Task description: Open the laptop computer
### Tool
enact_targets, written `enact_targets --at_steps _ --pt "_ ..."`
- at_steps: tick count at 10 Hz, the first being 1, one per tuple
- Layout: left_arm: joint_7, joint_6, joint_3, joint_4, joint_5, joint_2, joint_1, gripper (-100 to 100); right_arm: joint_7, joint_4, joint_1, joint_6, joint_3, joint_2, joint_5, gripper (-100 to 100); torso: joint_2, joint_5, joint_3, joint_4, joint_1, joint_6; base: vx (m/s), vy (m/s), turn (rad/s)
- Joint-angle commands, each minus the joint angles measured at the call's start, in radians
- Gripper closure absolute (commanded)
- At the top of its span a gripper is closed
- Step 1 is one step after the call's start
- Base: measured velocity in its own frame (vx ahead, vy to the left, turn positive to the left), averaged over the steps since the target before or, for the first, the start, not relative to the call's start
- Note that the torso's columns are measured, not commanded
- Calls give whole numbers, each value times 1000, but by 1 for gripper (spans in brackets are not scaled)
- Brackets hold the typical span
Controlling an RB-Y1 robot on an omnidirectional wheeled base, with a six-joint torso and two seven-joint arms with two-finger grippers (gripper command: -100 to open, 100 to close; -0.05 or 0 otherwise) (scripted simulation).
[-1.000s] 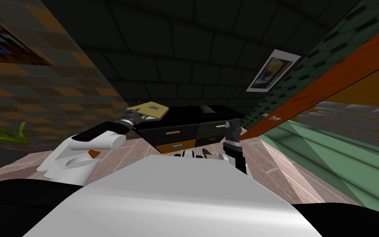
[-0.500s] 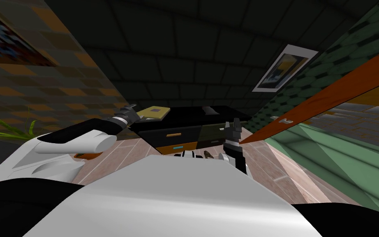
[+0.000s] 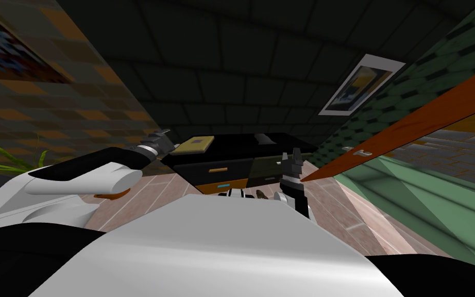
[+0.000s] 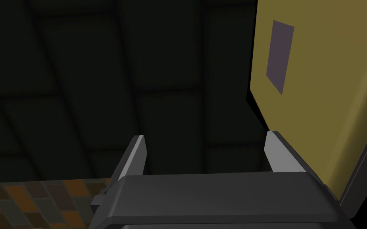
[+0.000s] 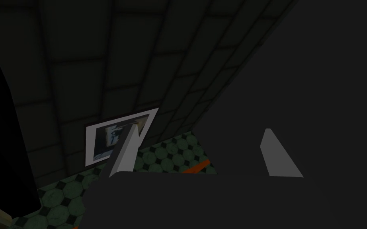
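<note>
The laptop (image 3: 194,145) has an olive lid with a small purple square and lies nearly flat on the left end of a black dresser top (image 3: 231,142). My left gripper (image 3: 160,140) hovers just left of it, open, with nothing between its fingers. In the left wrist view the olive lid (image 4: 322,87) stands just outside one finger (image 4: 276,153) of the left gripper (image 4: 204,153). My right gripper (image 3: 290,156) is held upright in front of the dresser's right end. It is open and empty in the right wrist view (image 5: 202,155).
The dresser front (image 3: 221,170) has several drawers, one with an orange face. A small dark object (image 3: 262,138) sits on its top. An orange-brown door edge (image 3: 411,124) slants in at the right. A green plant (image 3: 4,162) is at the far left.
The laptop's lid stood tilted up a second ago and now lies lower. My left gripper has drawn back to the left, off the lid. The head camera has shifted a little.
</note>
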Motion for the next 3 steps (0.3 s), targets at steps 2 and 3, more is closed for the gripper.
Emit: enact_targets --at_steps 2,3 --pt "0 0 0 0 0 0 0 0 0 0 0 0 0 0 0 0 -1 0 -1 0 0 0 0 0 0" --pt "0 0 0 0 0 0 0 0 0 0 0 0 0 0 0 0 -1 0 -1 0 0 0 0 0 0"
